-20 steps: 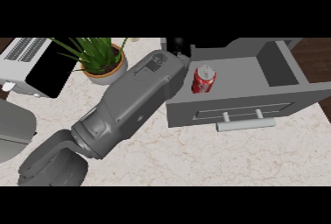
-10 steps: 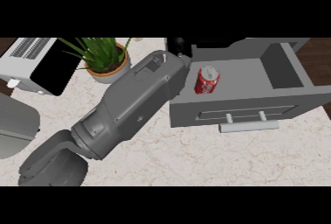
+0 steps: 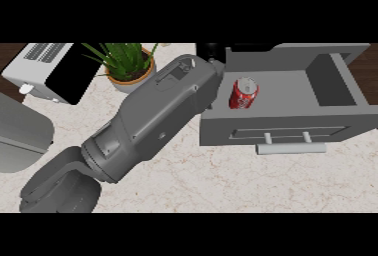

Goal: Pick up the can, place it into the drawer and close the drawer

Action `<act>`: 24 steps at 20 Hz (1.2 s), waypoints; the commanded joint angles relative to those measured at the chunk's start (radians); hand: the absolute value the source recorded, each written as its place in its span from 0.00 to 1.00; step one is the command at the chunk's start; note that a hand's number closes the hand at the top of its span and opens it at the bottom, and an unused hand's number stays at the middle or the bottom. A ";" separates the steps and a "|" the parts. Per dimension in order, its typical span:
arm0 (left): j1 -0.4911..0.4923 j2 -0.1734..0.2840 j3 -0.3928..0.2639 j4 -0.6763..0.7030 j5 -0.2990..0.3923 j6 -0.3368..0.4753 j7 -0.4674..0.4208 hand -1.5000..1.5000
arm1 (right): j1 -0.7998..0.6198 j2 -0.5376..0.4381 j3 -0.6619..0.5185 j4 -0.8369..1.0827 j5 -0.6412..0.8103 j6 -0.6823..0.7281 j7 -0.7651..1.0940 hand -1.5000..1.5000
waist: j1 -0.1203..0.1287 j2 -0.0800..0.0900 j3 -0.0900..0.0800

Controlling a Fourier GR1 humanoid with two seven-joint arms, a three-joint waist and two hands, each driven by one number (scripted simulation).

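The drawer (image 3: 336,117) stands pulled open at the right of the counter (image 3: 221,180), its grey front panel facing the near edge and carrying a pale bar handle (image 3: 290,148). The can (image 3: 244,93), red with white lettering and a silver top, lies inside the drawer near the left wall, slightly tilted.

One grey forearm (image 3: 151,120) runs diagonally from the lower left of the head view up toward the drawer's left rear corner. Only a small black part of its hand (image 3: 212,50) shows at the top, beyond the wrist, just beside the drawer's corner. This is the left arm, and whether the fingers are open or curled cannot be told. The hand is apart from the can. No second hand appears.

Left of the forearm sit a potted plant (image 3: 124,62) in a tan pot and a white toaster (image 3: 46,70) with a black side panel
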 commanded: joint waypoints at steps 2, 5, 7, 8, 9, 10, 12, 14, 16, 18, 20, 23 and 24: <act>-0.021 0.000 0.013 0.001 0.013 0.002 0.024 0.00 | -0.106 -0.006 0.169 0.053 0.288 -0.044 -0.010 0.00 | 0.023 -0.002 -0.001; -0.002 0.000 0.017 0.007 0.001 -0.008 0.006 0.00 | -0.198 -0.007 0.256 0.163 0.440 -0.106 -0.025 0.00 | 0.035 -0.003 -0.001; -0.036 0.004 0.027 0.015 -0.016 0.000 0.064 0.00 | -0.171 0.031 0.328 0.215 0.546 -0.164 -0.091 0.00 | 0.041 -0.010 0.000; 0.009 0.000 0.015 -0.025 -0.019 0.025 0.042 0.00 | -0.243 0.006 0.321 0.244 0.545 -0.164 -0.056 0.00 | 0.040 -0.013 -0.001; 0.023 0.016 0.025 0.000 -0.029 -0.025 0.047 0.00 | -0.255 0.019 0.348 0.299 0.586 -0.201 -0.093 0.00 | 0.044 -0.011 -0.001; -0.011 0.044 0.030 -0.017 -0.031 -0.011 0.094 0.00 | -0.251 0.014 0.364 0.323 0.615 -0.211 -0.106 0.00 | 0.044 -0.014 -0.001; 0.013 0.001 0.031 0.005 -0.040 0.002 0.052 0.00 | -0.301 0.027 0.439 0.417 0.729 -0.277 -0.132 0.00 | 0.049 -0.007 -0.001; 0.013 0.058 0.032 -0.027 -0.056 -0.005 0.095 0.00 | -0.367 -0.014 0.399 0.496 0.723 -0.265 -0.127 0.00 | 0.049 -0.013 -0.001; 0.029 0.075 0.015 -0.082 -0.064 0.021 0.140 0.00 | -0.357 -0.034 0.423 0.567 0.779 -0.301 -0.182 0.00 | 0.059 -0.019 -0.001; 0.016 0.081 0.006 -0.090 -0.086 0.031 0.157 0.00 | -0.438 -0.014 0.457 0.670 0.833 -0.339 -0.169 0.00 | 0.062 -0.017 -0.001; 0.025 0.100 0.017 -0.106 -0.087 0.040 0.157 0.00 | -0.479 -0.029 0.476 0.776 0.895 -0.386 -0.200 0.00 | 0.071 -0.014 -0.001; 0.078 0.136 0.013 -0.139 -0.107 0.011 0.155 0.00 | -0.523 -0.054 0.489 0.891 0.958 -0.415 -0.213 0.00 | 0.068 -0.013 -0.001; 0.067 0.179 0.010 -0.142 -0.107 -0.014 0.192 0.00 | -0.572 -0.079 0.466 0.938 0.965 -0.401 -0.206 0.00 | 0.074 -0.013 -0.001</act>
